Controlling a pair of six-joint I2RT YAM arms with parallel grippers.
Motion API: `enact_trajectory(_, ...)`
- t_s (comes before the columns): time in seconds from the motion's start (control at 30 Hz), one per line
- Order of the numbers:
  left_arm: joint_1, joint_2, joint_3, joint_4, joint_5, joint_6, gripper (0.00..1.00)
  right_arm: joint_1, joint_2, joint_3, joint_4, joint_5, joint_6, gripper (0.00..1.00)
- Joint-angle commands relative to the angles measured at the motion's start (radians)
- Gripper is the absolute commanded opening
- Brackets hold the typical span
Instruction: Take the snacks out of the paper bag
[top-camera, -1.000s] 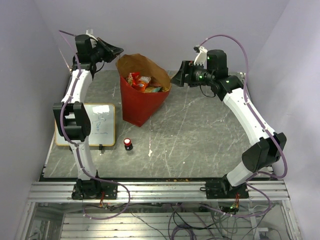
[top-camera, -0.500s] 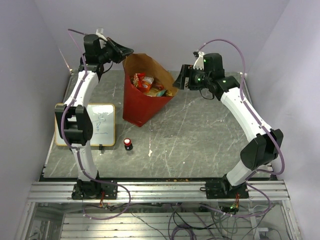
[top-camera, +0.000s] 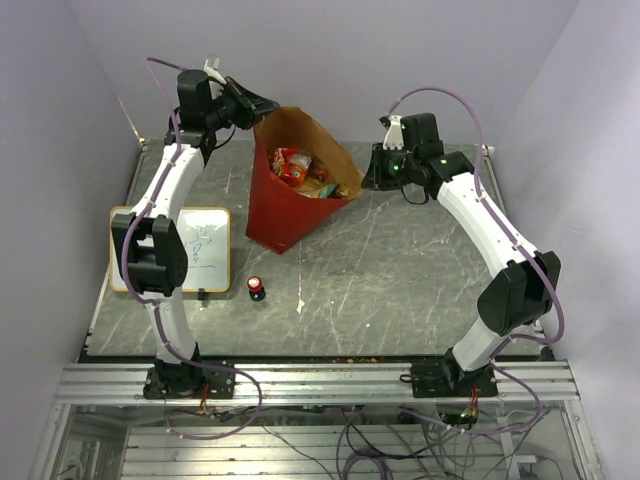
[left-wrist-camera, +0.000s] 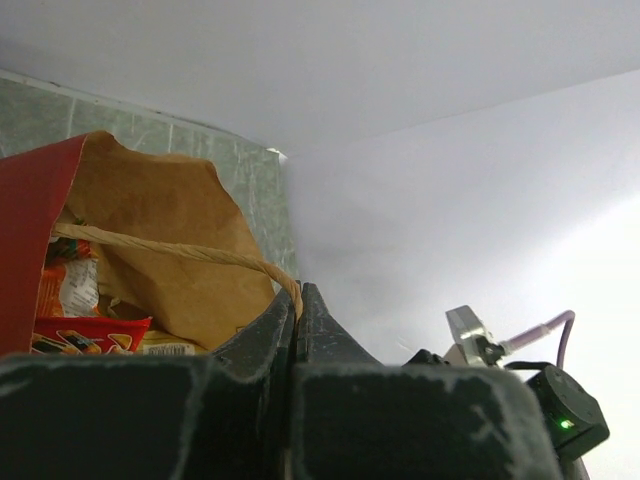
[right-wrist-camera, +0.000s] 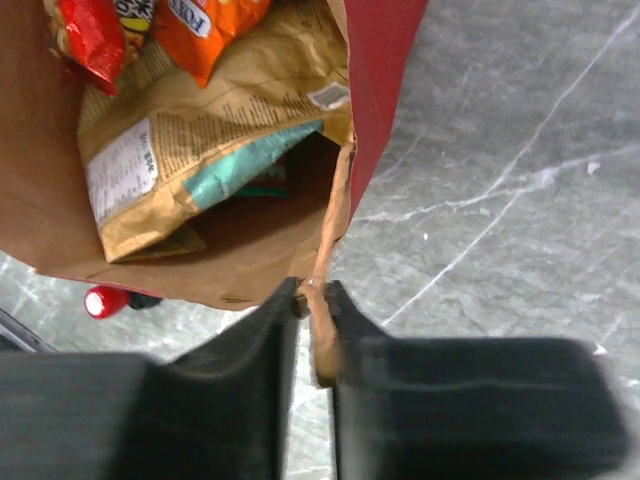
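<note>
While both arms reach to the back of the surface (top-camera: 420, 270), the overhead view shows the paper bag (top-camera: 285, 215) red-sided and leaning, its mouth wide open. The left hand (top-camera: 265, 103) sits at the far-left rim and the right hand (top-camera: 368, 178) at the right rim. The snacks (top-camera: 296, 168) are all inside the bag, a bright heap near the top, and none lies out on the surface. A white board (top-camera: 190, 250) and a red-and-black cylinder (top-camera: 257, 288) lie well apart from the action, nearer the arm bases.

Over to the left wrist camera: its two fingers are pressed tight together with the cord handle (left-wrist-camera: 170, 250) pinched between them at the tips, brown kraft lining spread behind.

Now the right wrist camera, looking straight down the mouth: this hand is clamped on a tan strip at the bag's rim. Whether that strip is cord or paper edge is hard to say. Below it lie an orange packet (right-wrist-camera: 210, 25), a red packet (right-wrist-camera: 95, 35), a kraft-coloured packet (right-wrist-camera: 200, 140) and a teal pack (right-wrist-camera: 255, 160) tucked deepest.

By the look of it, this is the opening step, with the mouth stretched between two grips and nothing removed yet. The next move likely calls for one hand to let go and dip in for the topmost packet. The other must hold the rim taut, or the bag may slump or tip.
</note>
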Motion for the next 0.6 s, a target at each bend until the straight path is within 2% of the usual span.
enact_trajectory(0.0, -0.026, -0.041, 0.044, 0.049, 0.049, -0.007, 0.07, -0.002, 0.009, 0.025, -0.082, -0.033, -0.089, 0.05)
enact_trajectory(0.07, -0.032, -0.045, 0.041, 0.069, 0.064, -0.006, 0.07, 0.008, -0.014, 0.007, -0.084, -0.083, -0.146, 0.0)
enact_trajectory(0.23, -0.058, -0.065, 0.005, 0.111, 0.097, 0.002, 0.07, 0.106, -0.089, -0.072, -0.053, -0.118, -0.221, 0.0)
enact_trajectory(0.43, -0.115, -0.08, 0.007, 0.078, 0.129, 0.069, 0.07, 0.172, -0.143, -0.189, 0.0, -0.162, -0.192, 0.0)
enact_trajectory(0.57, -0.141, -0.107, -0.054, 0.138, 0.153, 0.036, 0.07, 0.173, -0.184, -0.258, 0.013, -0.126, -0.18, 0.0)
